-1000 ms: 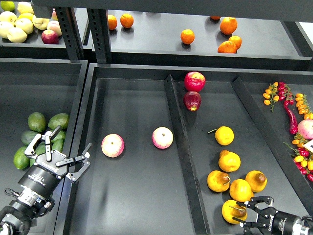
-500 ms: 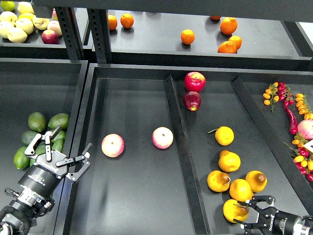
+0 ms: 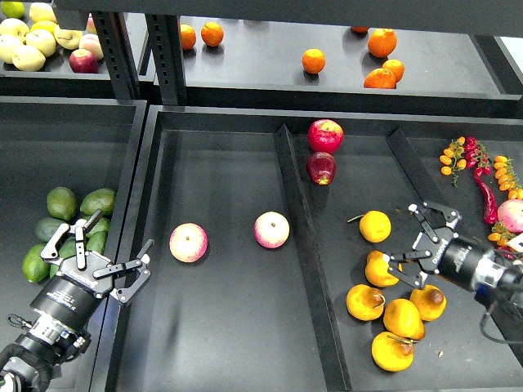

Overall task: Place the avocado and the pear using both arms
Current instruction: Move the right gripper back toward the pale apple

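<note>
Several green avocados (image 3: 61, 202) lie heaped at the right side of the left tray, and the darker ones (image 3: 47, 229) sit just behind my left gripper's fingers. My left gripper (image 3: 102, 242) is open and empty, over the wall between the two trays. Several yellow-orange pears lie in the right compartment. My right gripper (image 3: 413, 241) is open and empty, hovering just right of two of them (image 3: 381, 269) (image 3: 375, 226). Another pear (image 3: 392, 351) lies against the others at the front.
Two pink-yellow apples (image 3: 188, 242) (image 3: 271, 229) lie in the middle tray and two red apples (image 3: 324, 135) at the back of the right compartment. A raised divider (image 3: 298, 237) splits the pink-yellow apples from pears. Oranges (image 3: 313, 60) and pale apples (image 3: 29, 41) sit on the back shelf. Chillies and small tomatoes (image 3: 482, 175) lie at right.
My right gripper has left the front pear and moved back and up to beside the middle pears. The front pear stays on the tray. The left arm has not moved.
</note>
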Controlling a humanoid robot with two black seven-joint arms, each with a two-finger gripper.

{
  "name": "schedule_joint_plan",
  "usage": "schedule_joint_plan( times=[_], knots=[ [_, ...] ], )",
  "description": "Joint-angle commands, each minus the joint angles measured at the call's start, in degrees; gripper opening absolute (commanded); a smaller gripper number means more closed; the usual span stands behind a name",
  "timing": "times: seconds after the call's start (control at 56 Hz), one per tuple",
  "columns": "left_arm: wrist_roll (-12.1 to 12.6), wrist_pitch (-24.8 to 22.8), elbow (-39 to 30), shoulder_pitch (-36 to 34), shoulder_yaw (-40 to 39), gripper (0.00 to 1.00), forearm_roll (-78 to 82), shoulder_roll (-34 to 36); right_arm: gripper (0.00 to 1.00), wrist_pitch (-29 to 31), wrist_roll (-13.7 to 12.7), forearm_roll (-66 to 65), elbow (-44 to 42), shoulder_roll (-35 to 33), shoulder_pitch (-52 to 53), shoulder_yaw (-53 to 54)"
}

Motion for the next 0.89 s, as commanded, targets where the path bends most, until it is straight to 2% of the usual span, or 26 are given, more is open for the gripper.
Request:
schedule_joint_plan(
  times=[0.0,0.125,0.143,0.268,0.536,0.875],
  knots=[
    [0.08,0.00,-0.06,-0.05,0.02,1.00,0.00,0.00,0.99,-1.99,0.00,-2.69,-3.28,6.91,1.34,1.13],
    [0.08,0.00,0.03,-0.05,0.02,1.00,0.09,0.00,0.99,-1.82,0.00,-4.02,-5.92,12.44,1.70,2.18],
    [0.08,0.00,0.03,-0.05,0.02,1.00,0.09,0.00,0.99,-1.82,0.00,-4.28,-6.88,16.37,1.44,4.28],
    [0.17,0.00,0.03,-0.05,0.20,1.00,0.09,0.00,0.99,-0.94,0.00,-4.64,-8.56,23.69,0.99,8.86],
    [0.17,0.00,0.03,-0.05,0.64,1.00,0.09,0.00,0.99,6.08,0.00,-4.99,-12.42,23.97,-3.66,11.68],
    [0.26,0.00,0.03,-0.05,1.43,1.00,0.27,0.00,0.99,16.78,0.00,-4.02,-14.98,23.97,-6.92,7.64]
  ],
)
